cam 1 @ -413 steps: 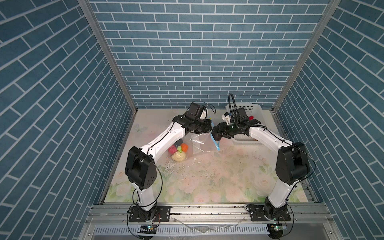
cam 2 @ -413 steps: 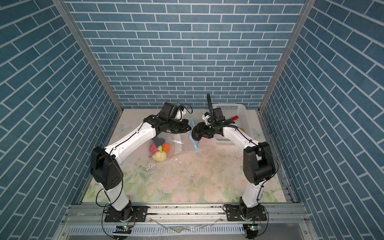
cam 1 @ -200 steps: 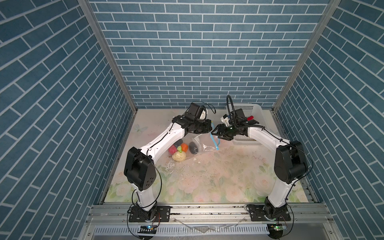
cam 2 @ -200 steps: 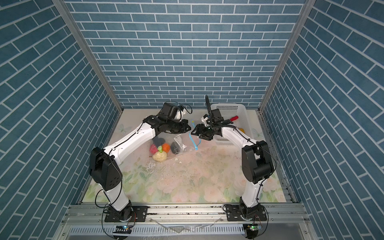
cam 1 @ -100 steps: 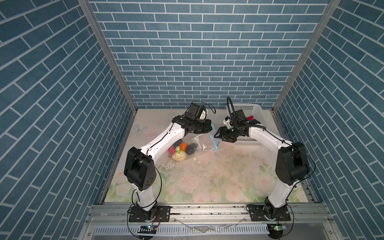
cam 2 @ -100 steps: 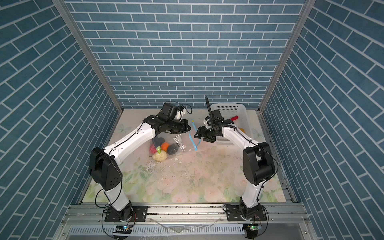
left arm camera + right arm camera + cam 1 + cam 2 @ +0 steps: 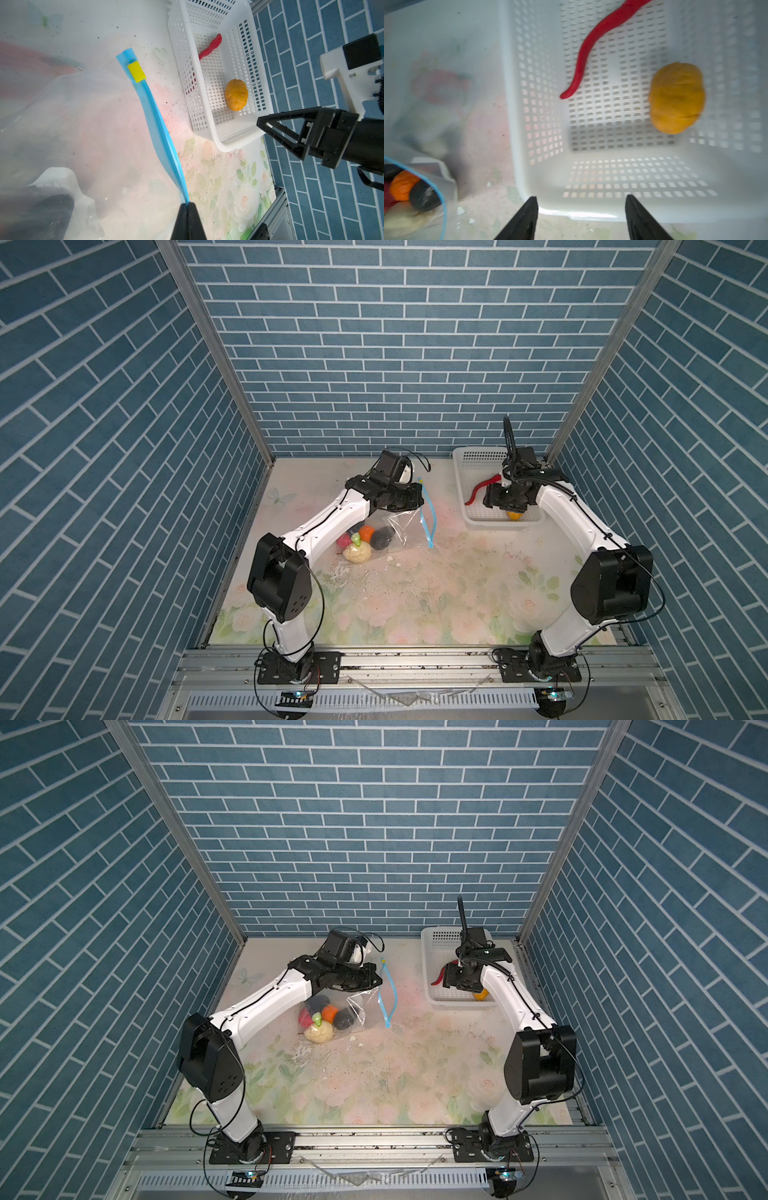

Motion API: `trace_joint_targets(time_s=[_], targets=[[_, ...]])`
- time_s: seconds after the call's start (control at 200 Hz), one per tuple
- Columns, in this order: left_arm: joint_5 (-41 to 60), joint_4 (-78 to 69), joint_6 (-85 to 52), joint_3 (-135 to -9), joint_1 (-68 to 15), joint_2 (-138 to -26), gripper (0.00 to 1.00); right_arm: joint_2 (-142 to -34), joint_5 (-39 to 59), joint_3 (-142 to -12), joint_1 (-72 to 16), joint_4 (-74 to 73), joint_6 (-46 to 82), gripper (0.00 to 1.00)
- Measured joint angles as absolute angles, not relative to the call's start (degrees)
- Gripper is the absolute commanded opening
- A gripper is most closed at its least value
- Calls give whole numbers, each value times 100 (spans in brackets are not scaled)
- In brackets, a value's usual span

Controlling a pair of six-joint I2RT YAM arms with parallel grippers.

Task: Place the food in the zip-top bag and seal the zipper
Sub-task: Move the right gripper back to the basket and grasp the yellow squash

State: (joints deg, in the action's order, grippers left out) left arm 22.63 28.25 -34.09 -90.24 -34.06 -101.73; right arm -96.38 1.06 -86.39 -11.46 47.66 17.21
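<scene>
The zip-top bag [image 7: 399, 526] hangs from my left gripper [image 7: 188, 204], which is shut on its blue zipper [image 7: 158, 124]. The yellow slider [image 7: 136, 72] sits at the zipper's far end. Pink, orange, black and cream food [image 7: 361, 541] lies in the bag's bottom on the table. A red chili [image 7: 591, 45] and a yellow-brown lump [image 7: 677, 97] lie in the white basket [image 7: 512, 104]. My right gripper [image 7: 581, 207] hovers open and empty over the basket's near rim, apart from both pieces. In both top views it stands over the basket [image 7: 428, 952].
The basket [image 7: 461, 472] stands in the back right corner by the brick wall. The floral table top [image 7: 436, 593] carries crumbs and specks. The left arm [image 7: 332, 518] stretches over the bag's left side.
A black lump has landed in the bag beside the other pieces. My right gripper has drawn away from the bag's mouth, rightward to above the basket. The left gripper keeps its hold.
</scene>
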Motion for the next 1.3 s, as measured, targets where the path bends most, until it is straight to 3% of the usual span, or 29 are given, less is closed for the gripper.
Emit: trace_joint_targets(time_s=[0.325, 0.71, 1.3], targets=[[2296, 2810, -3411, -9024, -3406, -10162, 3, -10993, -1013, -9301, -652, 4895, 1151, 68], [2324, 2812, -3411, -9024, -3406, -10162, 3, -11837, -1205, -9848, -405, 4934, 1000, 76], [2327, 2814, -3411, -9026, -3406, -10162, 3, -12396, -1085, -10154, -353, 4952, 1007, 61]])
